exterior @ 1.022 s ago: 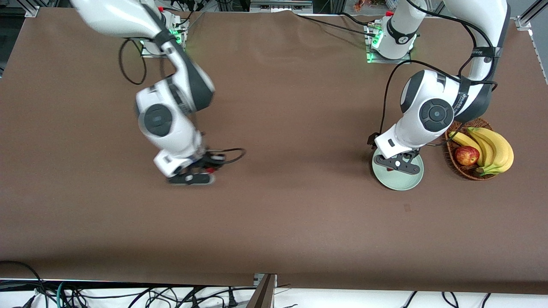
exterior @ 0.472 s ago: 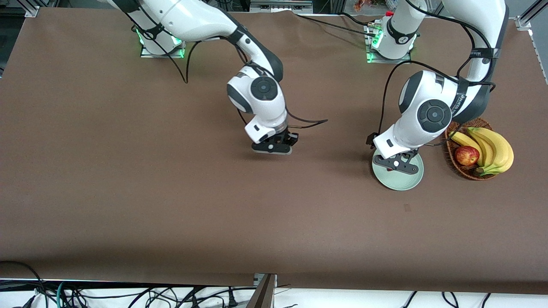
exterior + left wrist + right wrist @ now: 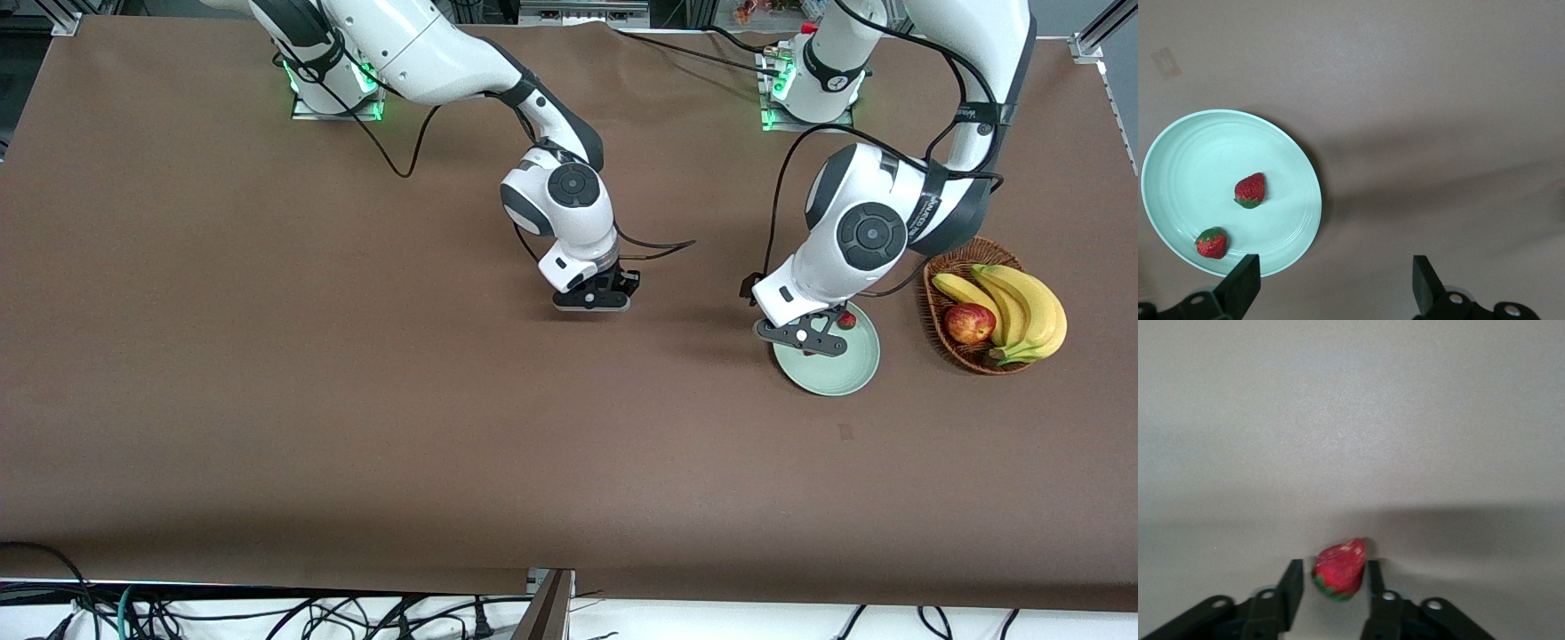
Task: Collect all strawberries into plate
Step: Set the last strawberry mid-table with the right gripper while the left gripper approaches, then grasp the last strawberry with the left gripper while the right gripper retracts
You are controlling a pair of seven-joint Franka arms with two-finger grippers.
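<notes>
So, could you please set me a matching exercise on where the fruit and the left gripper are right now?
Things:
1. two strawberries
2. third strawberry
3. apple
4. left gripper

Places or states:
a. in the basket, beside the bananas
b. open, over the plate's rim
c. lying in the plate
d. at the right gripper, over the bare table

Pairs: 1-c, 2-d, 3-a, 4-b
</notes>
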